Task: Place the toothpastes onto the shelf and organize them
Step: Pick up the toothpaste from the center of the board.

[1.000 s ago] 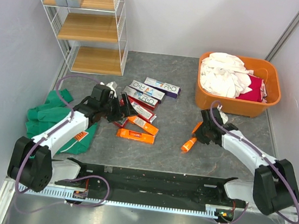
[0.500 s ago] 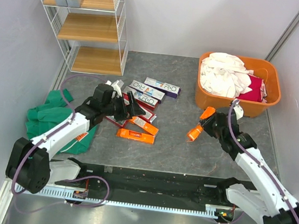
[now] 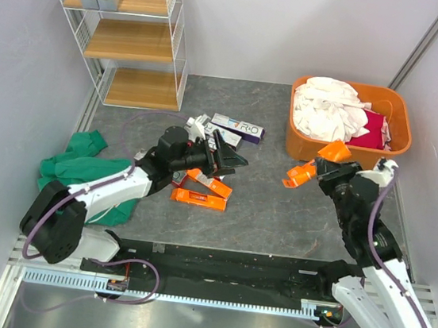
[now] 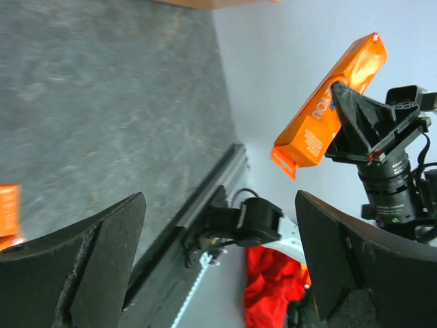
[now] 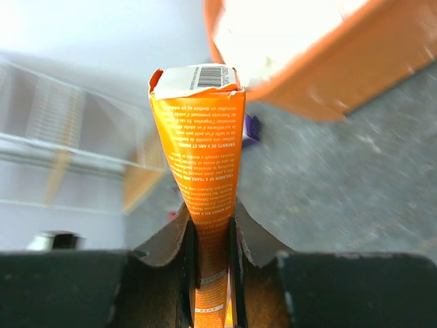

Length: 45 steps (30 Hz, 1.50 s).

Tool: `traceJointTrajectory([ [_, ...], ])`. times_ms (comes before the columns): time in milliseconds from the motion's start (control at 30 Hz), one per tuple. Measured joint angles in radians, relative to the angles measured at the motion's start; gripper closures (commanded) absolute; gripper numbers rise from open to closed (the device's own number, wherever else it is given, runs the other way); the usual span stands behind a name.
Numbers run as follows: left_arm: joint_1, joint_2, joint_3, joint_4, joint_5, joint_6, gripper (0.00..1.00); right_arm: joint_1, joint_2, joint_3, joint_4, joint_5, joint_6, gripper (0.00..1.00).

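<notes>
Just off the tub rim (image 3: 292,131), right gripper (image 3: 322,166) pinches an orange carton (image 5: 202,143) aloft — left gripper (image 3: 232,159) gapes empty over the pile (image 3: 204,186).

Right hand (image 3: 321,167) has lifted the orange toothpaste (image 3: 298,175).

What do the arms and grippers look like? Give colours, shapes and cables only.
The left arm and right arm have white links, black joints and a purple cable along each. The left gripper and right gripper have broad black fingers.
</notes>
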Motion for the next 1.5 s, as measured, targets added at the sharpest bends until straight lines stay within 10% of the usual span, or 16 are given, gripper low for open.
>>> traceJointTrajectory([
  [600,-0.206,0.378,0.185,0.652,0.061,-0.389,0.13,0.0,-0.16,-0.075,0.145,0.097,0.145,0.84],
  [1500,-0.305,0.584,0.459,0.636,0.119,-0.505,0.3,-0.008,-0.185,-0.081,0.164,0.164,0.126,0.81],
])
